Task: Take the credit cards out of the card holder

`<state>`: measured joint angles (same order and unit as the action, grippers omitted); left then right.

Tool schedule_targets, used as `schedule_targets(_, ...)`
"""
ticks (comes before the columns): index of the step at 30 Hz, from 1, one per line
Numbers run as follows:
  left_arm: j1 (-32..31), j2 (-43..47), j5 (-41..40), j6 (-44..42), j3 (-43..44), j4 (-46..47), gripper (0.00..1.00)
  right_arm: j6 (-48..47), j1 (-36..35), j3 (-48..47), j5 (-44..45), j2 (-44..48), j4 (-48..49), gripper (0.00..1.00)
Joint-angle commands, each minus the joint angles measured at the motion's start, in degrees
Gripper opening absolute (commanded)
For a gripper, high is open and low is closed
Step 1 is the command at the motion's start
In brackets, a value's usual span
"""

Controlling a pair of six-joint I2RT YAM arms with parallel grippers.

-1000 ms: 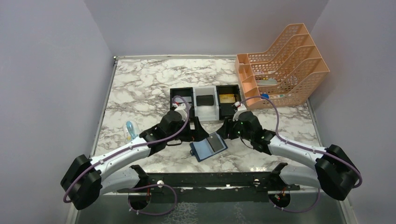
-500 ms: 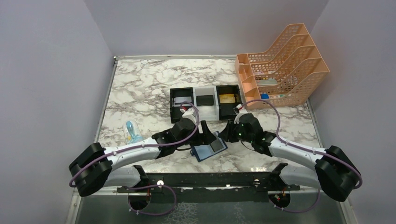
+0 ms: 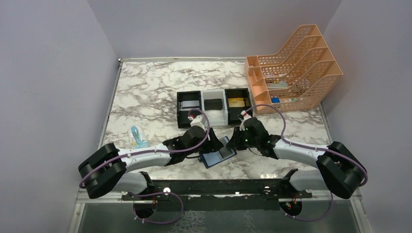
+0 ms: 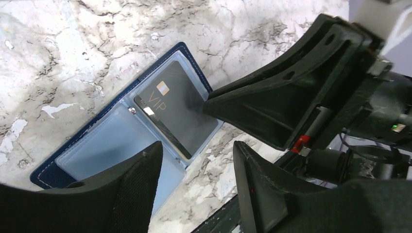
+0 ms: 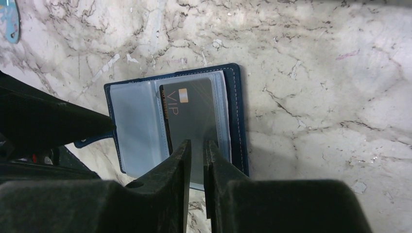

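Observation:
The navy card holder [image 3: 212,158] lies open on the marble, its pale clear pockets [image 4: 97,145] facing up. A dark credit card marked VIP [image 5: 192,114] sits in one pocket [image 4: 177,109]. My right gripper [image 5: 197,143] is almost shut, with only a narrow slit between its fingers. Its tips rest on that card's near end [image 3: 232,144]. My left gripper [image 4: 197,145] is open over the holder's edge. One finger is above the empty pocket and the other above bare table [image 3: 215,142]. A gold card [image 3: 236,102], a black card [image 3: 213,104] and a grey card [image 3: 188,104] lie in the trays behind.
Three box trays [image 3: 214,115] stand in a row just beyond both grippers. A peach mesh file rack [image 3: 296,68] fills the back right corner. A small blue and clear object [image 3: 136,137] lies on the marble at the left.
My left arm has swung right to the holder while its jaws narrowed. My right gripper has closed down and settled onto the VIP card. The holder has hardly moved.

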<state>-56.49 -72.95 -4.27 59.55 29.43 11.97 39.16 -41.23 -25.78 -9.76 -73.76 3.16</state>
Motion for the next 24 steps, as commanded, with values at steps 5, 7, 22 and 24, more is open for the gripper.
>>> schedule_targets(5, -1.39, -3.82, -4.40, -0.04, 0.75, 2.16, 0.53, -3.82, 0.01, -2.12, 2.15, -3.15, -0.64, 0.16)
schedule_targets(7, -1.51, -5.05, -4.56, 0.18, 0.95, 2.05, 0.52, -3.12, 0.01, -1.47, 1.33, -4.09, -0.48, 0.16)
schedule_targets(22, -3.89, -9.93, -7.12, 3.59, -1.04, 1.85, 0.35, 0.21, 0.01, 5.22, -1.80, -2.80, 2.21, 0.16)
schedule_targets(24, -4.02, -10.08, -7.20, 3.90, -1.06, 2.09, 0.30, 0.49, 0.01, 5.43, -2.57, -3.14, 2.69, 0.16)
